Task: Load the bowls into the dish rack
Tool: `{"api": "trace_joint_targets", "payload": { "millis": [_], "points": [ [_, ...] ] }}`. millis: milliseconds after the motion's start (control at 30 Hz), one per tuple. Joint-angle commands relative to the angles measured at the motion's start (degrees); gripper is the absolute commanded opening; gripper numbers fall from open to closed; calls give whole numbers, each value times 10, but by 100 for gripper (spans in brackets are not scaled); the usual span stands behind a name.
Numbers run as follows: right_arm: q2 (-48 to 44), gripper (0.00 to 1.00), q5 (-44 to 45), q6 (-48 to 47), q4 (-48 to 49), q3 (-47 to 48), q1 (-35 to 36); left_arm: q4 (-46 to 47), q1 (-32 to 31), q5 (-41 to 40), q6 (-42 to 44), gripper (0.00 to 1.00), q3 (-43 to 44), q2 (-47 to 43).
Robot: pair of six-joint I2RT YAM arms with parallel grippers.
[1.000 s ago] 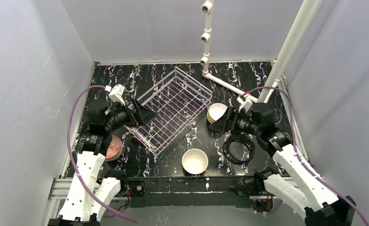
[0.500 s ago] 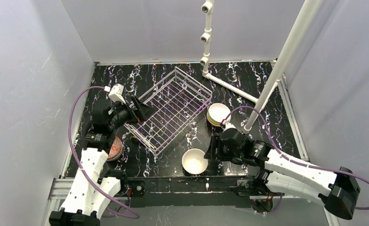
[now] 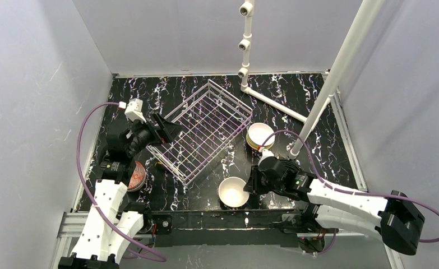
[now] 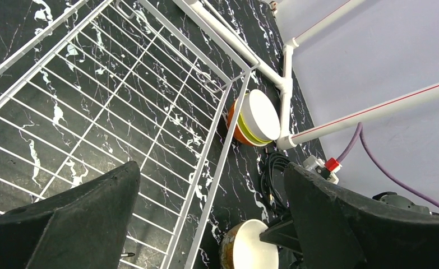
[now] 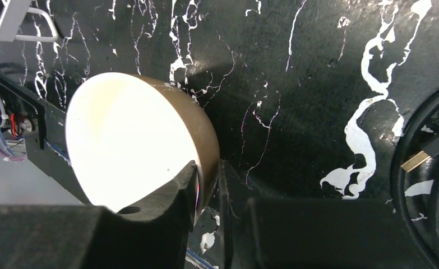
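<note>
A tan bowl (image 3: pixel 232 192) with a white inside stands near the table's front edge, right of the dish rack (image 3: pixel 203 129). My right gripper (image 3: pixel 249 188) is shut on its right rim, one finger inside and one outside, as the right wrist view shows around the tan bowl (image 5: pixel 133 140) and the gripper (image 5: pixel 208 168). A stack of bowls (image 3: pixel 259 136), white on yellow-green on orange, sits by the rack's right corner. A red-patterned bowl (image 3: pixel 135 175) lies at the left, half hidden by my left arm. My left gripper (image 3: pixel 169 130) hangs open over the rack's left side.
A white pipe frame (image 3: pixel 329 73) rises at the back right, its foot running along the table beside the bowl stack. A coiled black cable (image 4: pixel 273 174) lies just right of the tan bowl, under my right arm. Grey walls close in the table on three sides.
My right arm swung from the bowl stack down to the tan bowl at the front, and its jaws closed on the rim. The left arm shifted only slightly.
</note>
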Motion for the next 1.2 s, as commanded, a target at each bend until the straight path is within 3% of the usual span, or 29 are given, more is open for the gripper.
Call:
{"api": "trace_joint_targets", "payload": {
  "millis": [0, 133, 367, 567, 800, 967, 1167],
  "points": [
    [-41, 22, 27, 5, 45, -24, 2, 3, -2, 7, 17, 98, 1, -11],
    [-69, 1, 48, 6, 35, -26, 2, 34, -1, 35, 15, 98, -7, -16],
    [-114, 1, 96, 3, 8, 17, 2, 53, -1, 91, 7, 98, -10, -9],
    [-105, 1, 82, -51, 93, 66, 2, 81, -7, 167, 11, 98, -23, 2],
    [-36, 1, 103, -104, 198, 131, 2, 79, -16, 226, 0, 98, -5, 32],
    [39, 1, 176, -111, 239, 190, 2, 87, -27, 220, -7, 98, -3, 33],
    [122, 1, 204, -99, 286, 253, 1, 118, -44, 208, -59, 98, -7, 56]
  ]
}}
